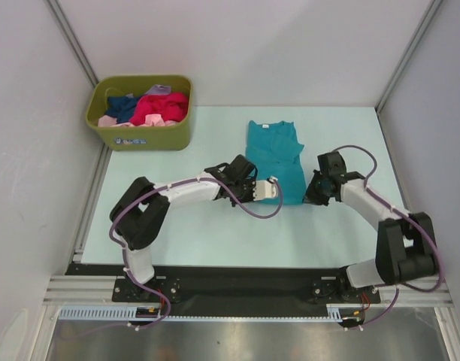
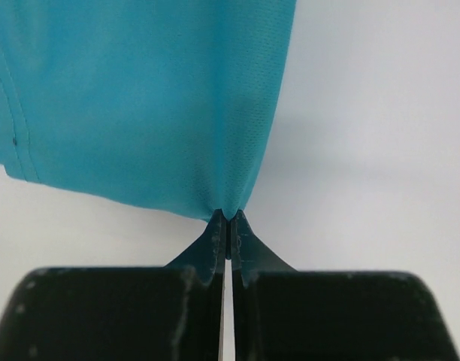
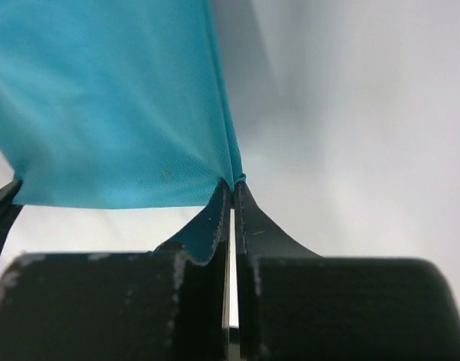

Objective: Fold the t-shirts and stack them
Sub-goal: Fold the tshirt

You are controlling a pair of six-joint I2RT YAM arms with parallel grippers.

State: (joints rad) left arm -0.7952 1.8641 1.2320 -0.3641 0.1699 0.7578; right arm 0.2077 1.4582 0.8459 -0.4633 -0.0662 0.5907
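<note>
- The teal t-shirt (image 1: 273, 154) lies flat on the table (image 1: 207, 233), right of centre. Its collar points toward the far edge, and its sides seem folded in to a narrow strip.
- Your left gripper (image 2: 228, 219) is pressed together on the near-left hem corner. Your right gripper (image 3: 232, 184) pinches the near-right corner the same way. Both wrist views show cloth caught right at the tips.
- The step in hand looks like the hem-to-collar fold. Lift both corners together, level, and carry them straight toward the far edge so the hem lands square on the shoulders.
- Each pinch has only a thin bite of cloth, so move slowly. A jerk could pull a corner free.
- Hold the 2 grippers the same distance apart, or the strip will slacken or twist.
- Room: bare table lies between the collar and the far edge, and more toward the near and left edges.
- The olive bin (image 1: 143, 139) holding the other t-shirts (image 1: 161, 107) sits at the far-left corner, well apart.
</note>
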